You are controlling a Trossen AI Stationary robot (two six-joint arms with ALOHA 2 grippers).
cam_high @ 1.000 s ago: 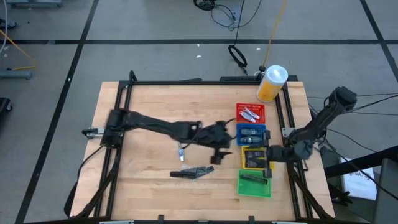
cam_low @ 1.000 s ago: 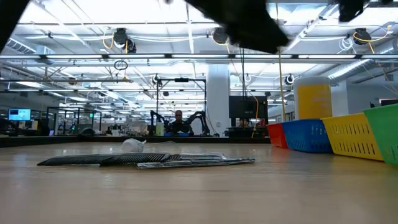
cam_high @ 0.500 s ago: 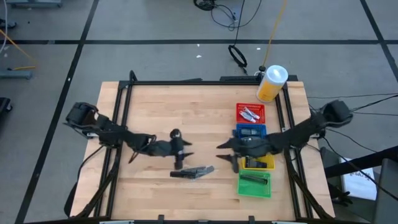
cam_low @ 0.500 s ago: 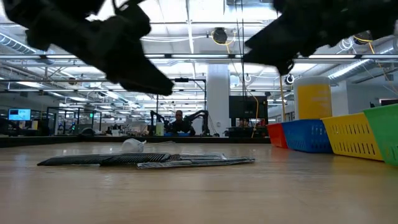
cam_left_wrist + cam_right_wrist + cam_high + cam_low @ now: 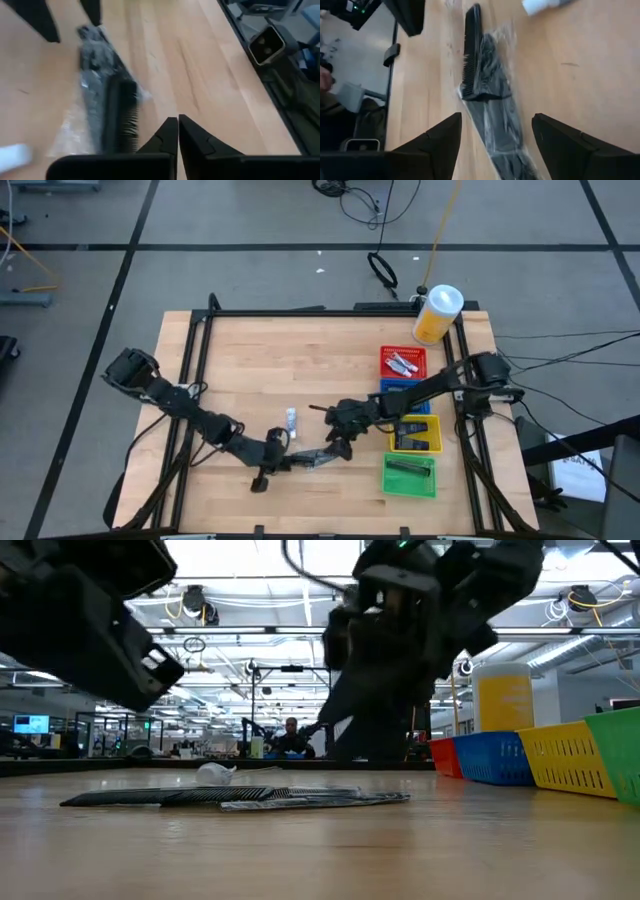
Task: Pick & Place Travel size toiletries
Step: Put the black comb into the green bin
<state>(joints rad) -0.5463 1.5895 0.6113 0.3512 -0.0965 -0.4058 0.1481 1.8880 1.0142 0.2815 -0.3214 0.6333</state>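
Observation:
A black comb packet in clear wrap [image 5: 312,458] lies flat on the wooden table near its front edge; it shows too in the low view [image 5: 240,798]. A small white tube [image 5: 290,418] lies just behind it. My left gripper [image 5: 177,131] is shut and hangs above the table at the packet's left end [image 5: 107,110]. My right gripper [image 5: 495,145] is open over the packet [image 5: 487,95], one finger on each side of it and clear of it. More toiletries lie in the red basket [image 5: 403,363], the yellow basket [image 5: 412,436] and the green basket [image 5: 410,476].
A blue basket [image 5: 405,392] stands between the red and the yellow one, partly under my right arm. A yellow canister with a white lid [image 5: 437,313] stands at the far right corner. A black frame rail [image 5: 195,350] runs along the table's sides.
My left gripper has drawn back from beside the baskets toward the table's left and near edge, ending by the packet's left end. My right gripper has come from above the yellow and green baskets leftward to above the packet. The packet and tube have stayed put.

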